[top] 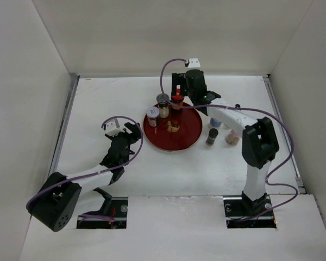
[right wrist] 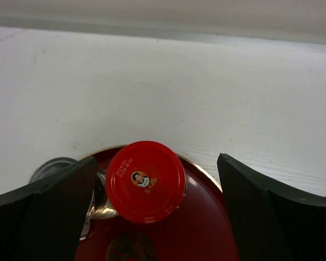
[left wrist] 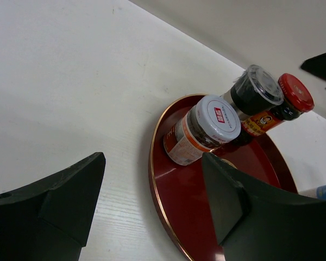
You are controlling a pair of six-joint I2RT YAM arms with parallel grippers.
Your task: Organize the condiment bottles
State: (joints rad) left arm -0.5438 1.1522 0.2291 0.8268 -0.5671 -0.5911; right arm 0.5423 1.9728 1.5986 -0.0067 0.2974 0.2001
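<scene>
A round red plate (top: 187, 136) holds three condiment bottles: a silver-capped jar (top: 152, 116), a dark clear-topped jar (top: 163, 103) and a red-capped jar (top: 177, 100). My right gripper (top: 181, 91) hovers over the red-capped jar (right wrist: 145, 181), open, with a finger on each side and a gap on the right. Right of the plate stand a white bottle with a blue label (top: 215, 123), a black-capped jar (top: 212, 136) and a pink one (top: 232, 138). My left gripper (top: 136, 133) is open and empty just left of the plate. Its wrist view shows the silver-capped jar (left wrist: 206, 130), dark jar (left wrist: 256, 89) and red cap (left wrist: 295, 92).
White walls enclose the table on the left, back and right. The plate's gold rim (left wrist: 152, 174) lies between my left fingers (left wrist: 70, 190). The gold centre mark (top: 173, 126) shows on the plate. My right arm (top: 244, 122) arches over the three bottles off the plate.
</scene>
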